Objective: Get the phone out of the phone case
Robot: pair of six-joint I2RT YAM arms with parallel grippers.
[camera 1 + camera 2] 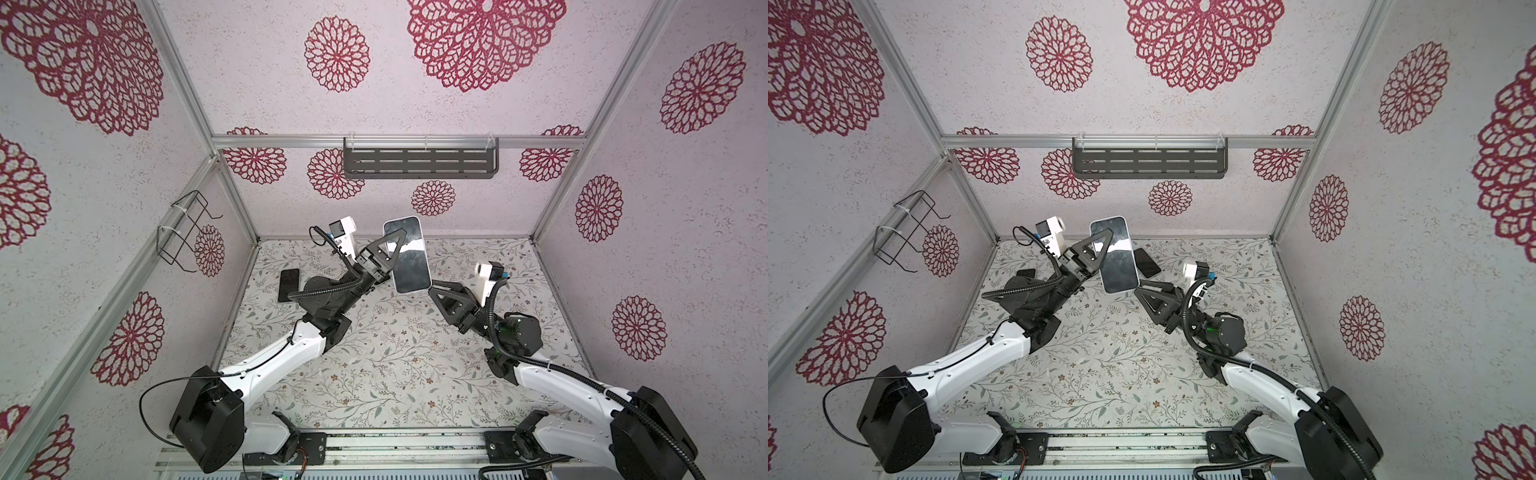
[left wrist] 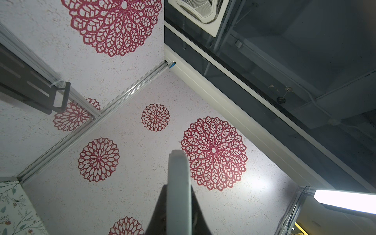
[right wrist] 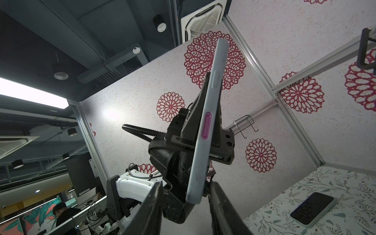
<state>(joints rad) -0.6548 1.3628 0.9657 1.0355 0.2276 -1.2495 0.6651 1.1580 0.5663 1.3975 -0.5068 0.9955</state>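
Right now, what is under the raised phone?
A second phone lies on the floral table below it, one end covered by the raised phone. The table directly beneath is hidden.

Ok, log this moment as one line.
left gripper: shut on cased phone, raised | right gripper: open, straddling its lower end | step: pre-grasp

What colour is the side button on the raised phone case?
The button is magenta, clearest in the right wrist view.
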